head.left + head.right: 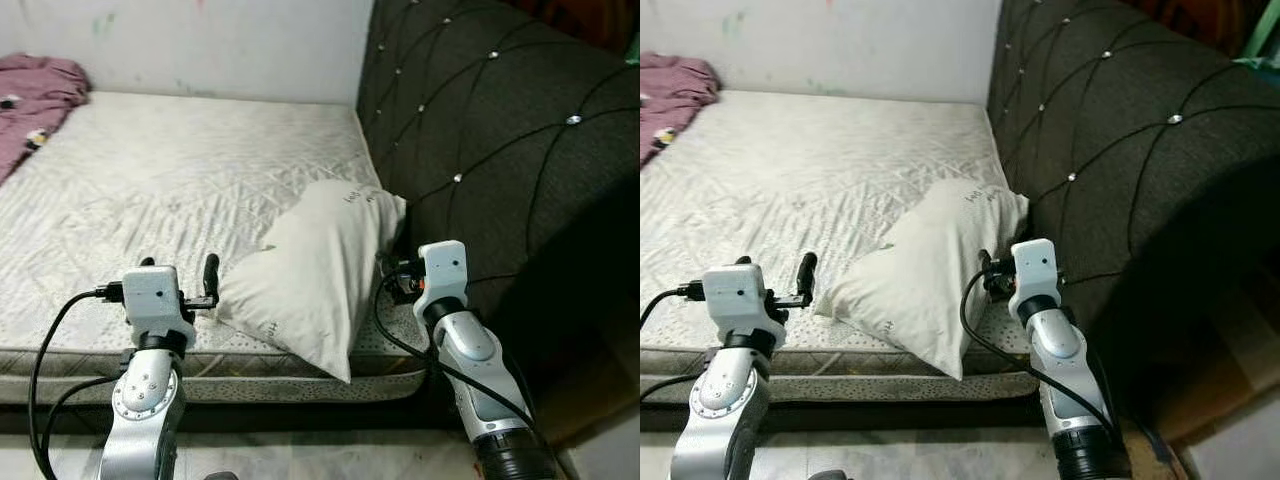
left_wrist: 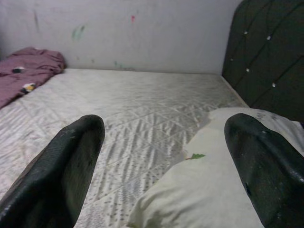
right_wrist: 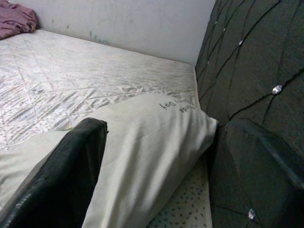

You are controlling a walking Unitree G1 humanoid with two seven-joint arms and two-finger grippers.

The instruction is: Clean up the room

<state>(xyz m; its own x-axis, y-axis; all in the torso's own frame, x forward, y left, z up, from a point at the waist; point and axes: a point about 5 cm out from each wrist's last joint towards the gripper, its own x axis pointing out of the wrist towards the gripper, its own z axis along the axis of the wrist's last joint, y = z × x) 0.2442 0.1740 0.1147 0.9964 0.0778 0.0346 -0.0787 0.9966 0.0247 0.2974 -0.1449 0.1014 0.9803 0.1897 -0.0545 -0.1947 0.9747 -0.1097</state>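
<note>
A soft, creased white pillow (image 1: 315,275) lies on the quilted mattress (image 1: 170,190), its long axis slanting from the tufted dark headboard (image 1: 500,130) toward the bed's near edge. It sits between the open left gripper (image 2: 164,166) and the open right gripper (image 3: 161,166).

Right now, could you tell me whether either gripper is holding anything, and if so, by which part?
Nothing is held. The left gripper and right gripper are both open, flanking the white pillow at the mattress edge without gripping it.
</note>
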